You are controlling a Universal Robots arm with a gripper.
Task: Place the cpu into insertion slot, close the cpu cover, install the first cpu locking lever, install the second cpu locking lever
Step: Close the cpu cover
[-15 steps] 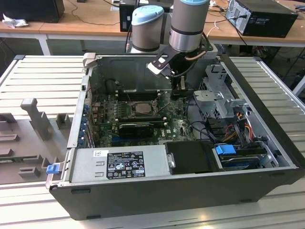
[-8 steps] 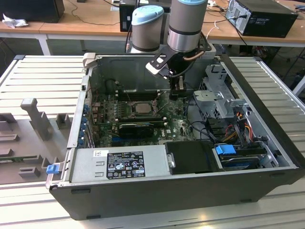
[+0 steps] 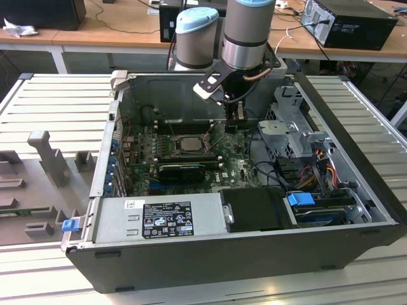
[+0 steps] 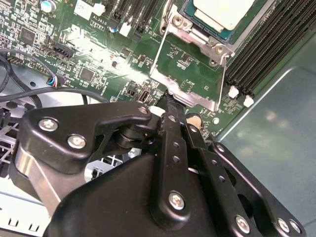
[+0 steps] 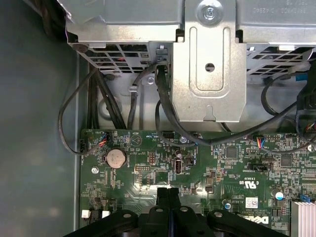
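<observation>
The cpu (image 3: 189, 143) (image 4: 224, 12), a pale silver square, lies in the insertion slot (image 3: 175, 146) (image 4: 174, 20) on the green board. The cpu cover (image 4: 185, 96), a thin silvery frame with a square window, is swung open and lies over the board between the slot and my fingertips. My gripper (image 3: 231, 125) (image 4: 170, 101) (image 5: 168, 193) is shut with nothing between its fingers. It hangs low inside the case, to the exterior view's right of the slot. Its tip sits right at the cover's free edge; whether it touches is hard to tell.
Black memory slots (image 4: 266, 54) run beside the socket. A grey drive cage (image 5: 207, 64) (image 3: 289, 127) with black cables (image 5: 98, 98) stands close to the exterior view's right of the gripper. The power supply (image 3: 159, 219) and a black block (image 3: 254, 210) fill the case's near side. A coin cell (image 5: 116, 158) sits on the board.
</observation>
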